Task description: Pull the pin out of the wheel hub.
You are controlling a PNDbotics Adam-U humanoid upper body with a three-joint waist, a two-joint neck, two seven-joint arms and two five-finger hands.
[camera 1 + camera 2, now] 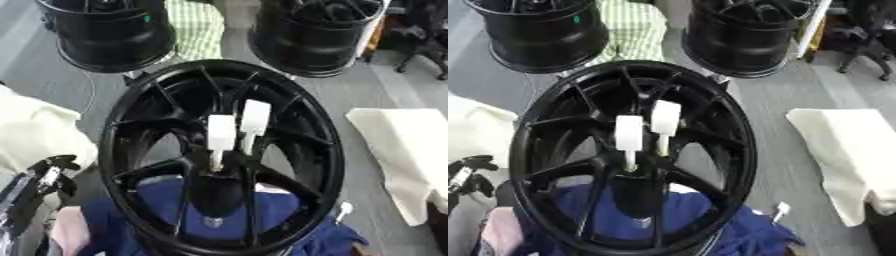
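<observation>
Black wheel hub [220, 155] lying flat on blue cloth [289, 225], two white pins [221, 132] in its centre, left hand [48, 175] at lower left, fingers open.

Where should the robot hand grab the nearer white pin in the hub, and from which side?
Grip the nearer white pin by its wide blocky head, which stands proud of the wheel hub above the thin stem. Coming from the left looks best: the second pin crowds its right side. The left robot hand shows at lower left, open and empty.
</observation>
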